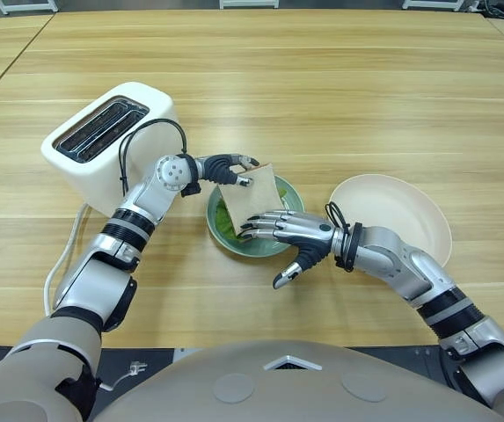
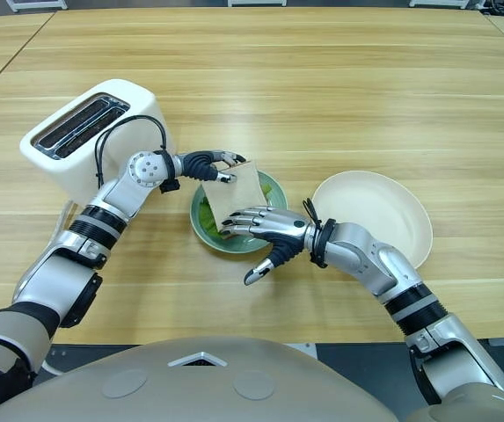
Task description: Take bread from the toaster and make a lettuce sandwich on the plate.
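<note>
Over the lettuce plate, a bread slice is pinched at eleven o'clock by the left hand and touched at six o'clock by the open-fingered right hand.

toaster L, plate w/ lettuce ctr, bread above it, bowl R

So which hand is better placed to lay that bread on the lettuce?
Probably left: the left hand grips the bread above the lettuce in the green plate; the right hand is open beside it.
</note>
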Available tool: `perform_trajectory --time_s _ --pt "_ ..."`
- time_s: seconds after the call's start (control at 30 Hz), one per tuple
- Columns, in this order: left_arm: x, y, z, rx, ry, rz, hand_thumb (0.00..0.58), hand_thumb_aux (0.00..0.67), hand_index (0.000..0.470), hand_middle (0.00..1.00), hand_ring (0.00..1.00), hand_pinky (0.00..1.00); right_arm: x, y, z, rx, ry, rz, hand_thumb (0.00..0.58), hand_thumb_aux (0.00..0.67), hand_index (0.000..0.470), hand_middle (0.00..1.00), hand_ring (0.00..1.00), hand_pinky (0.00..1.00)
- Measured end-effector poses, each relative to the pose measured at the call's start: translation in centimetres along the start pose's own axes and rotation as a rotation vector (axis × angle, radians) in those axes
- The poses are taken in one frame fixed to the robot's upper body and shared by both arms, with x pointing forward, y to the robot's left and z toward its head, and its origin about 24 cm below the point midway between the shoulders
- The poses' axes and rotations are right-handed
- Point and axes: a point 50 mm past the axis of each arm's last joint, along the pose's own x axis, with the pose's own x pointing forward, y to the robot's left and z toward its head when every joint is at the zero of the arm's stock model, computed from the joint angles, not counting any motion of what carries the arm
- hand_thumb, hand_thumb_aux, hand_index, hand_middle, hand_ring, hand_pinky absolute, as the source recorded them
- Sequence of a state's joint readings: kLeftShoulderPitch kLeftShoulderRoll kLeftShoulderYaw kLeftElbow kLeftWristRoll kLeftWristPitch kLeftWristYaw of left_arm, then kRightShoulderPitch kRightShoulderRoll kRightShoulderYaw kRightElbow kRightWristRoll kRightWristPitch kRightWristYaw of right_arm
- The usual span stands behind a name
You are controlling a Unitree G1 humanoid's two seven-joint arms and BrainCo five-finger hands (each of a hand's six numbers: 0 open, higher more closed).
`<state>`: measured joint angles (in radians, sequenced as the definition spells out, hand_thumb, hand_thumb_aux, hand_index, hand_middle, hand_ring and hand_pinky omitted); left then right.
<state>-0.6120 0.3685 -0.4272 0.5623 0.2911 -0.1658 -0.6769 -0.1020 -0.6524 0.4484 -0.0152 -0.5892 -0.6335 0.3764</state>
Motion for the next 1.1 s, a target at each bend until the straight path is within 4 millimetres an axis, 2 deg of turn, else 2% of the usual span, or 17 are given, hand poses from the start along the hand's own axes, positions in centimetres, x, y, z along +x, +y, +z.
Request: perform_trajectory --time_s 0.07,0.13,0.17,0.27,0.33,0.47,0.53,0.67,0.7,0.73,0.77,0.8,0.83,0.9,0.97,1.03,1.1 --pt "0.0 0.0 0.0 0.0 0.0 0.0 0.574 0.602 0.422 0.0 0.0 0.0 0.1 0.0 -0.1 0.0 0.002 -0.008 0.0 0.0 0.0 0.0 0.0 0.0" --pt "0.0 0.0 0.0 0.001 0.002 0.001 0.458 0.363 0.254 0.0 0.0 0.0 0.3 0.1 -0.2 -0.004 0.002 -0.009 0.0 0.0 0.0 0.0 0.0 0.0" --pt "0.0 0.0 -0.1 0.002 0.004 0.003 0.0 0.0 0.0 0.0 0.0 0.0 0.3 0.0 -0.2 -0.008 0.003 -0.006 0.0 0.0 0.0 0.0 0.0 0.0" --pt "0.1 0.0 0.0 0.003 0.003 0.028 0.0 0.0 0.0 0.0 0.0 0.0 0.4 -0.1 -0.4 -0.016 0.005 -0.002 0.0 0.0 0.0 0.0 0.0 0.0" --pt "0.4 0.4 0.5 -0.002 -0.025 0.11 0.0 0.0 0.0 0.0 0.0 0.0 0.6 -0.1 -0.4 -0.013 0.01 0.001 0.0 0.0 0.0 0.0 0.0 0.0" --pt "-1.7 5.6 3.3 0.072 -0.144 0.436 0.0 0.0 0.0 0.0 0.0 0.0 0.7 0.0 -0.5 -0.009 0.017 0.008 0.0 0.0 0.0 0.0 0.0 0.0" --pt "-2.6 6.7 4.3 0.109 -0.18 0.482 0.0 0.0 0.0 0.0 0.0 0.0 0.7 0.0 -0.5 -0.008 0.016 0.009 0.0 0.0 0.0 0.0 0.0 0.0" --pt "-4.0 6.7 4.2 0.171 -0.163 0.422 0.0 0.0 0.0 0.0 0.0 0.0 0.8 -0.3 -0.7 -0.01 0.02 -0.018 0.0 0.0 0.0 0.0 0.0 0.0" --pt "-4.2 6.2 4.0 0.17 -0.164 0.373 0.0 0.0 0.0 0.92 0.92 0.92 0.9 -0.6 -0.7 -0.013 0.023 -0.069 0.0 0.0 0.0 0.0 0.0 0.0" --pt "-4.4 5.3 3.8 0.178 -0.164 0.304 0.132 0.081 0.057 1.0 1.0 1.0 1.0 -1.0 -0.7 -0.009 0.031 -0.134 0.087 0.053 0.037 0.41 0.41 0.41" --pt "-4.7 4.3 3.4 0.171 -0.168 0.23 0.494 0.413 0.289 1.0 1.0 1.0 0.9 -2.4 -0.7 0.0 0.029 -0.268 0.441 0.342 0.24 0.89 0.89 0.89" --pt "-5.0 3.5 3.0 0.147 -0.167 0.172 0.58 0.67 0.47 1.0 1.0 1.0 0.6 -4.3 -0.5 0.005 0.008 -0.396 0.575 0.607 0.426 1.0 1.0 1.0" --pt "-5.3 3.0 2.9 0.122 -0.175 0.124 0.58 0.67 0.47 1.0 1.0 1.0 0.2 -5.8 -0.2 0.019 -0.022 -0.495 0.58 0.67 0.47 1.0 1.0 1.0" --pt "-6.6 2.4 3.1 0.086 -0.209 0.036 0.58 0.67 0.47 1.0 1.0 1.0 -0.5 -7.4 0.4 0.073 -0.083 -0.6 0.58 0.67 0.47 1.0 1.0 1.0" --pt "-7.7 1.6 3.3 0.067 -0.237 -0.06 0.58 0.67 0.47 1.0 1.0 1.0 -0.7 -7.3 0.6 0.137 -0.107 -0.593 0.58 0.67 0.47 1.0 1.0 1.0" --pt "-8.8 -0.2 3.3 0.038 -0.259 -0.206 0.58 0.67 0.47 1.0 1.0 1.0 -0.4 -6.5 0.7 0.202 -0.123 -0.522 0.58 0.67 0.47 1.0 1.0 1.0" --pt "-8.9 -2.2 3.4 0.037 -0.249 -0.345 0.58 0.67 0.47 1.0 1.0 1.0 0.0 -5.1 0.7 0.229 -0.131 -0.393 0.58 0.67 0.47 1.0 1.0 1.0"
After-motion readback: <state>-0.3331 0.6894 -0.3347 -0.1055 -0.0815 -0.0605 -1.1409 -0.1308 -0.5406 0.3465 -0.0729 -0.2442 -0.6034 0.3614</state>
